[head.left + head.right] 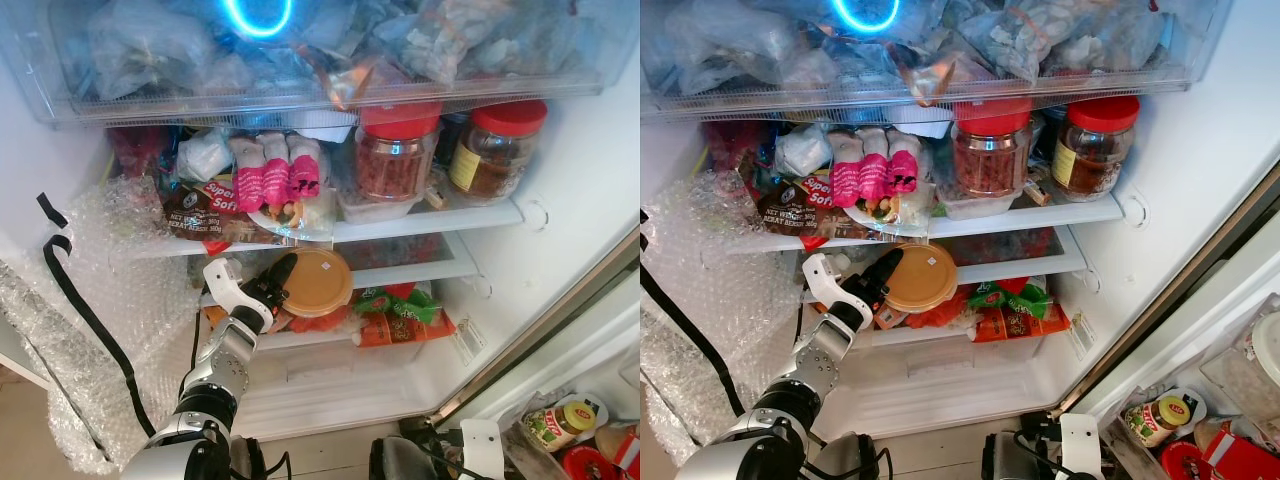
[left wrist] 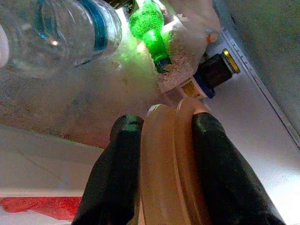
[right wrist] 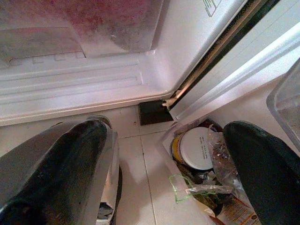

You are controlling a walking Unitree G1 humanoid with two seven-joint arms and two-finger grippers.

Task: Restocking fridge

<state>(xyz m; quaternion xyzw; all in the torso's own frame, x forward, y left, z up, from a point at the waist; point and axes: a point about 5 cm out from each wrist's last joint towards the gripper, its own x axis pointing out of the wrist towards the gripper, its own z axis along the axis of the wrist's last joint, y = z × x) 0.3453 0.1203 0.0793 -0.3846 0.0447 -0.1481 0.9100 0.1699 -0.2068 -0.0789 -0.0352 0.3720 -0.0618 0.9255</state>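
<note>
left tool (image 1: pixel 283 280) pinching tan lidded container (image 1: pixel 316 282) on edge | you're holding it at the lower shelf (image 1: pixel 420 272) mouth, shelf straight ahead | right tool (image 3: pixel 164 173) hanging spread, idle

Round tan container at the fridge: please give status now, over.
Left gripper shut on round tan container, at lower fridge shelf. Right gripper open, idle near floor. Orange and green snack packets crowd the space beneath.

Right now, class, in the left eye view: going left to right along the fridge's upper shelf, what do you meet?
Brown bread bag → pink-wrapped packs → first red-lidded jar → second red-lidded jar.
</note>
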